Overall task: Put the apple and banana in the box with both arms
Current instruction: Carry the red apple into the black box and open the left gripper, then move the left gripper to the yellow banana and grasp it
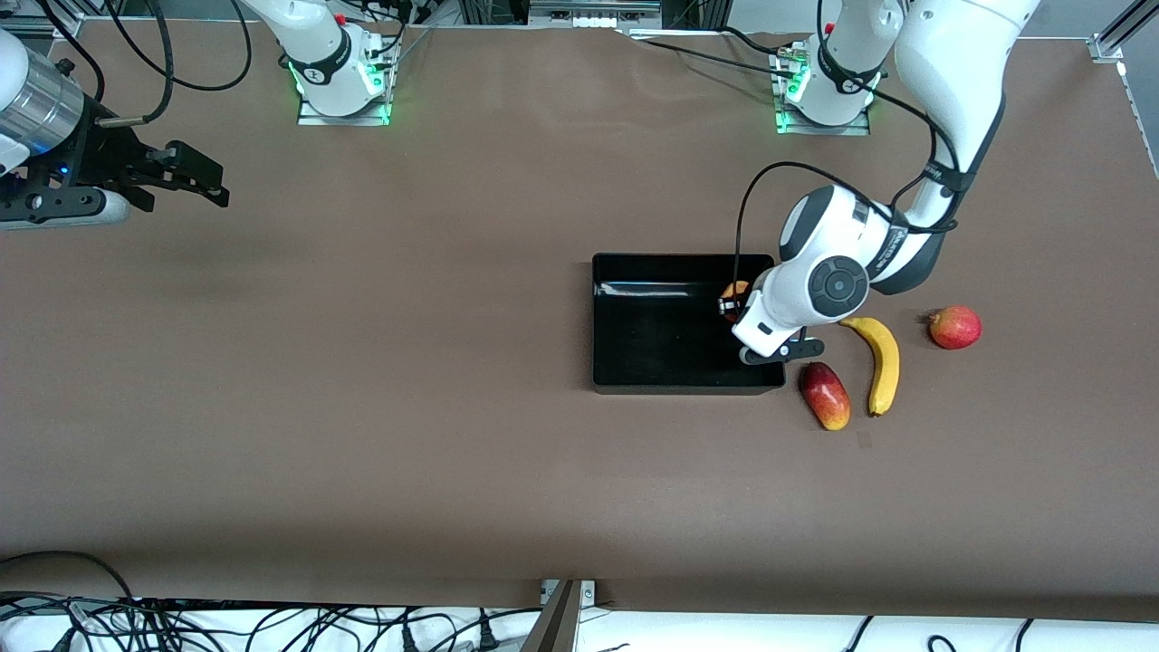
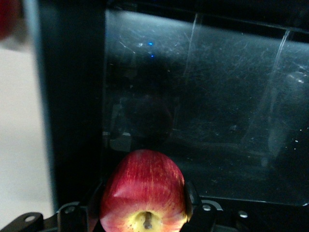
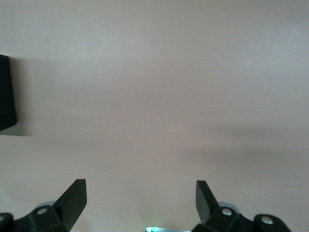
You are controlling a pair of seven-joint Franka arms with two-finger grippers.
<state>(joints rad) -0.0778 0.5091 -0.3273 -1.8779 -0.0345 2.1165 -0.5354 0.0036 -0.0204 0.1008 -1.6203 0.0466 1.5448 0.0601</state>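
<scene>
The left gripper hung over the black box, at the box's end toward the left arm. Its jaws were closed tight on the apple, one on each side, with the box floor right below, so the apple probably only needed letting go.

The banana lay on the tabletop beside the box, at about 3 o'clock from it in the front view. Its long axis ran from 12 to 6 o'clock. The left arm was much nearer to it.

The right gripper waited at the right arm's end of the tabletop, jaws wide apart and holding nothing.
</scene>
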